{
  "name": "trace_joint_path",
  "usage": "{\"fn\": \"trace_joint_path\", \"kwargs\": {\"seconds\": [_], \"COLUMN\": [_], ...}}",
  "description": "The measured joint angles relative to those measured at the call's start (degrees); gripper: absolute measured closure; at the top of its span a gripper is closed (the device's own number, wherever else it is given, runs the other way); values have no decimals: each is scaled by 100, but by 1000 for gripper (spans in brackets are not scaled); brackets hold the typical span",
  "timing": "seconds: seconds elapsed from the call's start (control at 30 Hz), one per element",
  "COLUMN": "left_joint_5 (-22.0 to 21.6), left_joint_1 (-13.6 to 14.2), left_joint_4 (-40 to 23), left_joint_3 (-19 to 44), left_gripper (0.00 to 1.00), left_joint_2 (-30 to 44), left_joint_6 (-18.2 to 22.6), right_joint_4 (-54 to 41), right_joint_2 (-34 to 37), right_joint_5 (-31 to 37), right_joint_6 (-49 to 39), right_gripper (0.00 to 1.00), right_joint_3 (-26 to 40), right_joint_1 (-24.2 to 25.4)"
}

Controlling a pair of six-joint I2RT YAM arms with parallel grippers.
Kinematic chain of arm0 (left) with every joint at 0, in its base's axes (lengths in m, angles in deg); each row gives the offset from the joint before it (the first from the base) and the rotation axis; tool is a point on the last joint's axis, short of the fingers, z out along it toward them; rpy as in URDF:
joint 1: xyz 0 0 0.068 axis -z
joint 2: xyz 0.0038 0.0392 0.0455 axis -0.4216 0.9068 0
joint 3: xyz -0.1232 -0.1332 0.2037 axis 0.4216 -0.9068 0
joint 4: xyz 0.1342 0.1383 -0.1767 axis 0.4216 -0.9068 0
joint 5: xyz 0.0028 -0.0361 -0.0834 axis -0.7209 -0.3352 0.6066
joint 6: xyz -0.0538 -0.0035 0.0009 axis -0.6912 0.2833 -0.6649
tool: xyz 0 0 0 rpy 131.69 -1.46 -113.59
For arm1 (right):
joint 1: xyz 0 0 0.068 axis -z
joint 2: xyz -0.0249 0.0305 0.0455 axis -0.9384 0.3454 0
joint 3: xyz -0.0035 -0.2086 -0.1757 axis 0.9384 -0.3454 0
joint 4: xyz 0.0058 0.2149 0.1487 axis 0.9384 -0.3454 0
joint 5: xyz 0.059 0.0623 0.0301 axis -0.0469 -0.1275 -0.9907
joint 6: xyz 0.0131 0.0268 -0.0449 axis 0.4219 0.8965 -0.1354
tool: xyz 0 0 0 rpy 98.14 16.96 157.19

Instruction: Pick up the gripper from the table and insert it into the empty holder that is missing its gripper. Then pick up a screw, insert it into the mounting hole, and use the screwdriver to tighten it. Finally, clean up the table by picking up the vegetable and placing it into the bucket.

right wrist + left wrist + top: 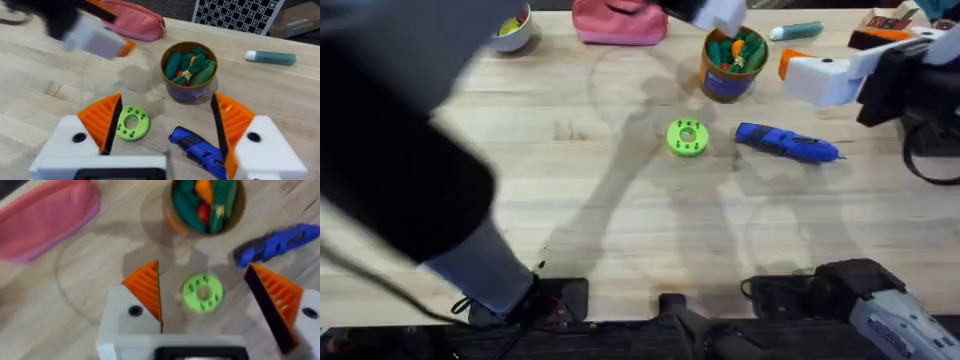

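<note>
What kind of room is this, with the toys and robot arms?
Probably a robot lab or workshop: a wooden table holds a blue screwdriver, a bucket of toy vegetables, and a checkerboard camera-test card stands behind.

White blocky tool bodies, orange ribbed fingers edged black, dark round screws, black arms

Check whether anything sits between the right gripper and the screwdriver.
Nothing visible does. The screwdriver lies on bare table close in front of the right gripper, whose fingers are open. The green ring sits off to one side, and the bucket stands beyond.
</note>
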Motion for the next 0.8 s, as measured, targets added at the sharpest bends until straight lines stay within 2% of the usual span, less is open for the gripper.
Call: {"fn": "trace_joint_path", "kwargs": {"seconds": [0.17,0.27,0.4,0.57,0.67,0.8], "left_joint_5": [-238,-561,-1053,-1331,-1424,-1476], "left_joint_1": [-446,-572,-567,-714,-931,-1128], "left_joint_4": [-1280,-1476,-1477,-1558,-1554,-1576], "left_joint_3": [48,-282,-1477,-3014,-3722,-4278], "left_gripper": [13,13,14,14,15,15], "left_joint_2": [-820,-1313,-2340,-3754,-4590,-5453], "left_joint_6": [42,-8,-255,-676,-923,-1117], "right_joint_4": [-128,-338,-622,-1366,-1751,-1867], "right_joint_2": [-127,-129,-130,-129,-129,-131], "right_joint_5": [-2,-2,-2,-2,-2,-2], "right_joint_6": [0,0,0,0,0,0], "right_gripper": [10,10,11,11,11,9], "right_joint_3": [0,-1,0,0,-2,0], "right_joint_1": [0,0,0,0,0,0]}}
